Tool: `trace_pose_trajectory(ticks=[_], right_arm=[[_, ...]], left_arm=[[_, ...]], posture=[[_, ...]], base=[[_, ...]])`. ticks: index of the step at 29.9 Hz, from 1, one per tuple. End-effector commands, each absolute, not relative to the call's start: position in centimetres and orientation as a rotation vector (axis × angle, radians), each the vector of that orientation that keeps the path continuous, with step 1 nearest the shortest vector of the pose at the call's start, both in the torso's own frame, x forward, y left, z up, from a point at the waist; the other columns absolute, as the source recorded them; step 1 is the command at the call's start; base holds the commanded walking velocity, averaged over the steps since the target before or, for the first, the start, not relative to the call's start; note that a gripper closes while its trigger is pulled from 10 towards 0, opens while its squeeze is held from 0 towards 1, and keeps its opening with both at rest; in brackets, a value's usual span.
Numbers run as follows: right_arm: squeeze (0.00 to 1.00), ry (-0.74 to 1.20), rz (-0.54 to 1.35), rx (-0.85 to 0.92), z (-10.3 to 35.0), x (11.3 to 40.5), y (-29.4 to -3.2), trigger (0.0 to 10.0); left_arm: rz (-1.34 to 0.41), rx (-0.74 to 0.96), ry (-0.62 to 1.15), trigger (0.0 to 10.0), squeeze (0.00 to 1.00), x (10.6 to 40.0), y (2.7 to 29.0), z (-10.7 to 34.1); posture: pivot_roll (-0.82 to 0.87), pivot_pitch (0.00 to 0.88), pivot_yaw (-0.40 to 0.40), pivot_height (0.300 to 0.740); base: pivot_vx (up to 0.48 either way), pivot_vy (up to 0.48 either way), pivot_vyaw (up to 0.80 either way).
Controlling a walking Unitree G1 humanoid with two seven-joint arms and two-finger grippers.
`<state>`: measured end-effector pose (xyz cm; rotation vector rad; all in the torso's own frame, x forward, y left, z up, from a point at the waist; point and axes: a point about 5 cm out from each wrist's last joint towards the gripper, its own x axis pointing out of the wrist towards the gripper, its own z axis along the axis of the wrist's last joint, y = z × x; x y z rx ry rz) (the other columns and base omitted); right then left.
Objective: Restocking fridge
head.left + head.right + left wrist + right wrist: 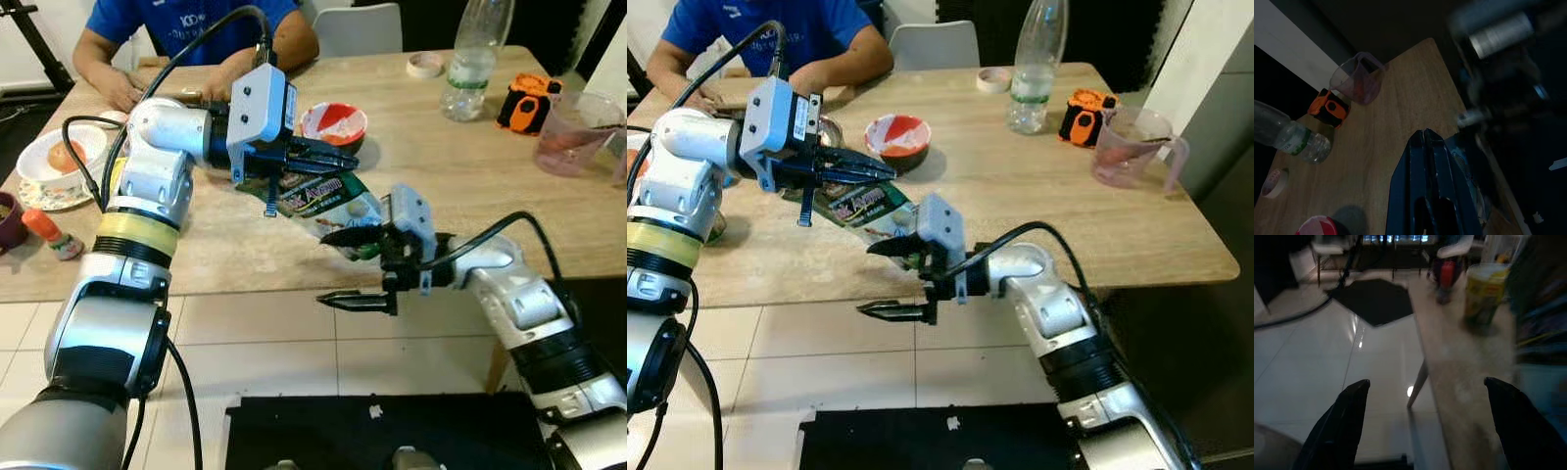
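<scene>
1. Left gripper (328, 157): fingers pressed together, pinching the upper end of the snack bag (318, 201) above the wooden table (470, 196); the left wrist view shows the two fingers meeting at their tips.
2. Right gripper (358, 266): fingers spread wide, one at the bag's lower end, the other out past the table edge, above table height, holding nothing.
3. Snack bag: a green-and-white printed pouch, tilted, its lower end over the table, short of the near edge.
4. Handling, as judged: the pouch looks light, soft and crinkly, likely slippery film with crushable contents. A hold on the flat sealed end seems safest; squeezing the puffed middle risks bursting or crushing it.
5. Beyond the bag on the table: a red bowl (333, 122), a water bottle (472, 69), a pink measuring jug (573, 132) and an orange tape measure (526, 103).
6. At the table's far side a person (186, 29) sits.
</scene>
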<state>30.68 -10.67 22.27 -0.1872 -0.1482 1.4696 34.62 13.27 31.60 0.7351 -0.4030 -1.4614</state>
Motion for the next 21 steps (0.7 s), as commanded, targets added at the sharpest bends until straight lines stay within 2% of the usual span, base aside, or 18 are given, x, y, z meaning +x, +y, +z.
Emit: trace_pose_trajectory(ticks=[1, 15, 21], right_arm=[[0.0, -0.208, 1.496, -0.132, 23.5, 30.1, -11.3, 10.0], [0.0, -0.318, 1.382, -0.09, 26.0, 30.5, -14.6, 10.0], [0.0, -0.248, 1.274, -0.168, 24.5, 31.8, -14.0, 10.0]], left_arm=[[-1.462, 0.762, -0.437, 0.0, 0.0, 34.3, 13.2, 32.4], [-1.45, 0.766, -0.434, 0.0, 0.0, 34.3, 13.5, 32.4], [-1.455, 0.758, -0.437, 0.0, 0.0, 34.3, 13.4, 32.3]], posture=[[-0.03, 0.127, 0.046, 0.74], [-0.03, 0.124, 0.043, 0.74], [-0.03, 0.124, 0.045, 0.74]], base=[[0.0, 0.0, 0.0], [0.0, 0.0, 0.0], [0.0, 0.0, 0.0]])
